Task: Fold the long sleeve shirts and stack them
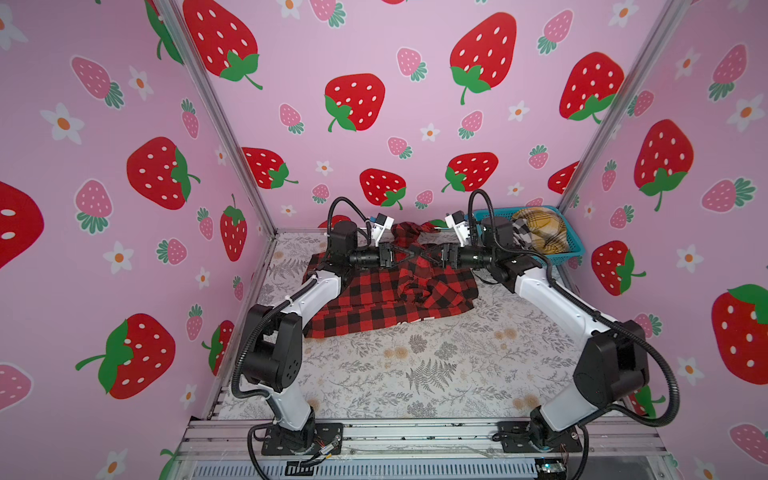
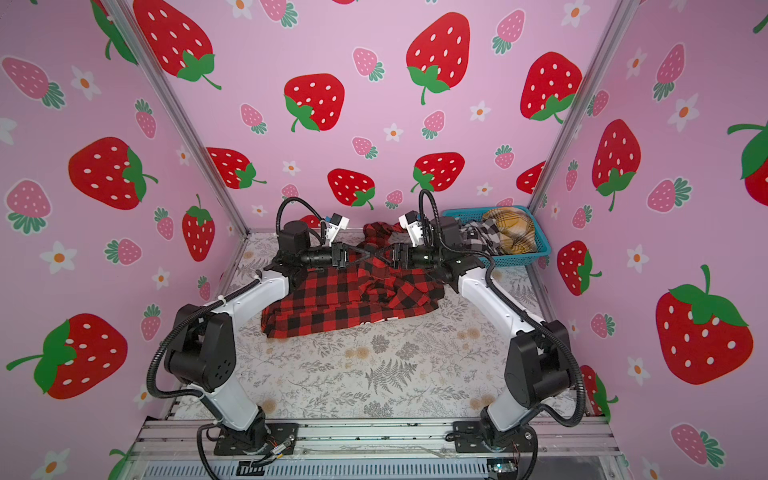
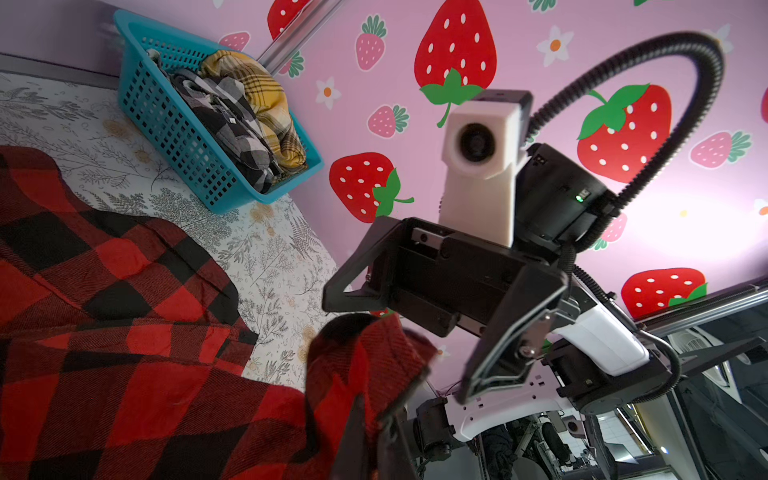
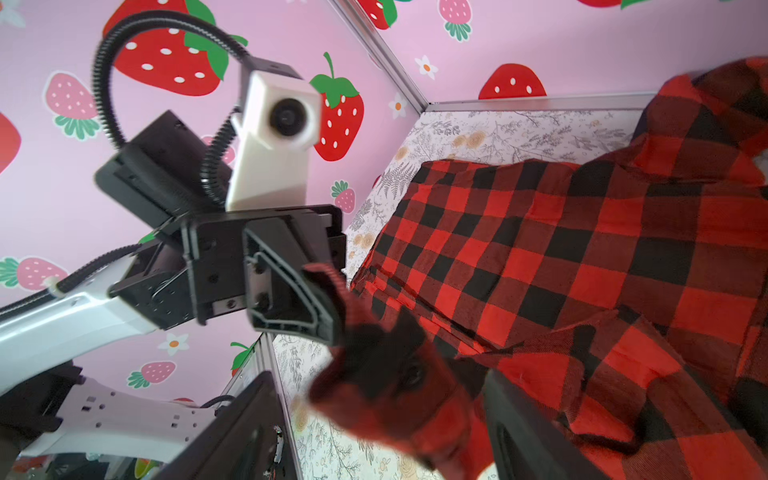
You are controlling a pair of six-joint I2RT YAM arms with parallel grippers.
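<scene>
Left jaws clamped on red-and-black shirt (image 1: pixel 374 299) | right jaws spread wide — forearms (image 1: pixel 365 258) level, head-on, tips crossed

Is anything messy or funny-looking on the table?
Yes. The red-and-black checked flannel shirt lies crumpled on the floral tabletop, bunched in the middle instead of flat, one bit pinched up by the left gripper. The black-and-white checked shirt and mustard-yellow plaid shirt sit stuffed, unfolded, in the turquoise perforated plastic basket.

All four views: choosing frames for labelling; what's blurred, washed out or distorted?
Right wrist: shirt sharp farther off, its bunch nearest the lens blurred. Left wrist: basket crisp, wall washed out by glare. Both top views: sharp, posts splayed by wide-angle distortion.
</scene>
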